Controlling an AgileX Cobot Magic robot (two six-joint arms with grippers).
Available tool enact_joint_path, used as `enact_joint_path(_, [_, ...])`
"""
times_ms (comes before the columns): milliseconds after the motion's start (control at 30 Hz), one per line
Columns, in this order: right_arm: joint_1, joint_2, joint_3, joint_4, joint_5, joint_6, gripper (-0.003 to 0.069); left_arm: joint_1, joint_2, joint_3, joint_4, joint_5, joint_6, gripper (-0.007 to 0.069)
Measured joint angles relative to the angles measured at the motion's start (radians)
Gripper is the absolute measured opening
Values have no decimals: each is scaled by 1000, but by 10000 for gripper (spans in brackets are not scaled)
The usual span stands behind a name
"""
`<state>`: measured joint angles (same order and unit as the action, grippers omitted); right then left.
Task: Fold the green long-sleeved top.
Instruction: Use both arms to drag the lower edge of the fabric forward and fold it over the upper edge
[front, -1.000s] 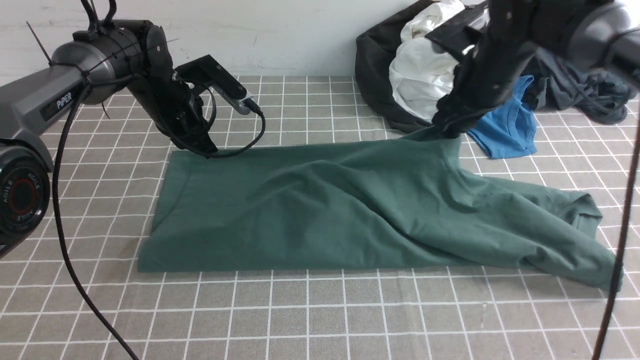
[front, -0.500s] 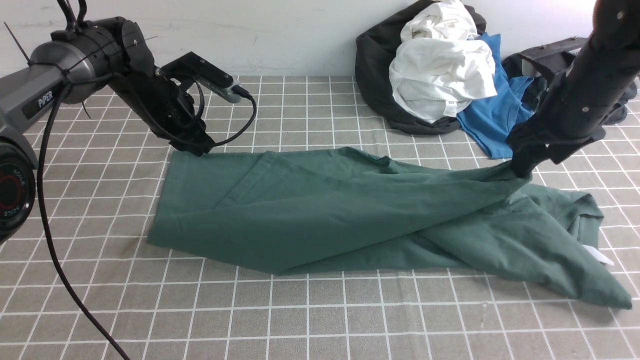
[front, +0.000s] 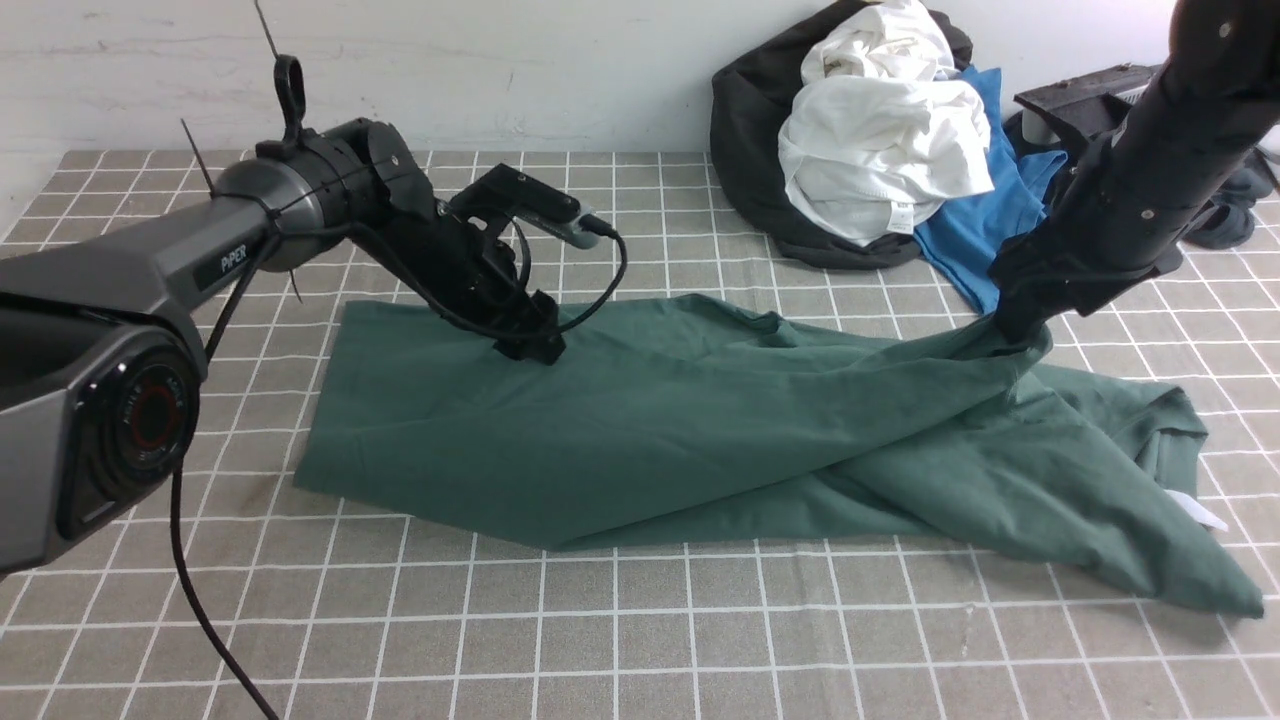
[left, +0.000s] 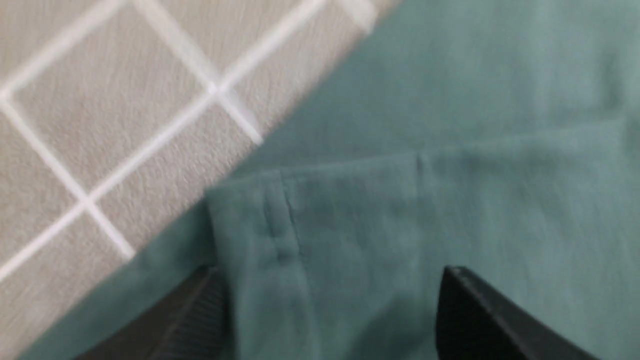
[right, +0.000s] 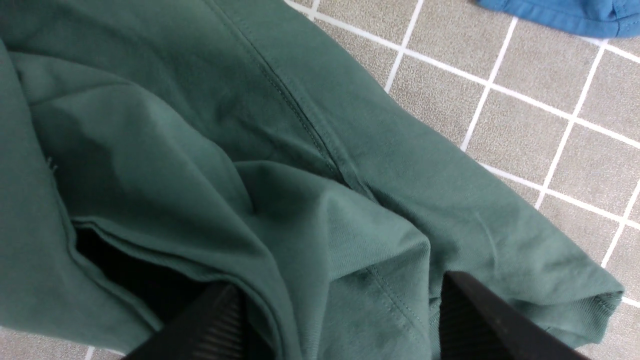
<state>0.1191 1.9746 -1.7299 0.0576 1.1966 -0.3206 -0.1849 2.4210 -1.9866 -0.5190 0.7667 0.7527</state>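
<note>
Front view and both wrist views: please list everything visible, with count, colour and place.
green long-sleeved top: 1, dark green, spread across the middle of the tablecloth, partly folded
label: 1, white, poking out at the top's near right end
white garment: 1, white, on the far-right pile by the wall
black garment: 1, black, under and behind the white garment
blue garment: 1, blue, right of the white garment
dark garment: 1, dark grey, far right edge, mostly hidden
tablecloth: 1, grey with white grid, covering the table
wall: 1, white, behind
left tool: 1, black, on the top's far edge
right tool: 1, black, at the top's peaked right fold
</note>
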Motion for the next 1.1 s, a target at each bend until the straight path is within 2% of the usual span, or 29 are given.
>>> enact_joint_path(233, [0, 0, 0, 1, 0, -2, 479, -7, 12, -4, -43, -42, 7, 537])
enact_joint_path(333, [0, 0, 0, 12, 0, -11, 479, -7, 14, -9, -43, -41, 8, 440])
enact_joint_path(400, [0, 0, 0, 23, 0, -15, 479, -7, 17, -21, -43, -25, 8, 296])
enact_joint_path(433, [0, 0, 0, 24, 0, -16, 479, -7, 18, -21, -43, -25, 8, 296])
enact_joint_path(467, [0, 0, 0, 26, 0, -20, 479, -7, 23, -40, -43, 7, 8, 148])
enact_joint_path(500, [0, 0, 0, 26, 0, -20, 479, -7, 24, -40, -43, 7, 8, 148])
enact_joint_path(533, [0, 0, 0, 26, -1, -27, 479, -7, 27, -58, -43, 32, 7, 69])
enact_joint_path(600, [0, 0, 0, 26, -8, -38, 479, 2, 29, -98, -46, 94, 7, 13])
enact_joint_path(800, [0, 0, 0, 27, -30, -48, 479, 61, -10, -180, -51, 235, -9, 3])
enact_joint_path(1000, [0, 0, 0, 96, -95, -85, 482, 212, -125, -206, -54, 346, -40, 3])
enact_joint_path(1100, [16, 0, 0, 157, -176, -147, 496, 296, -148, -206, -55, 403, -56, 3])
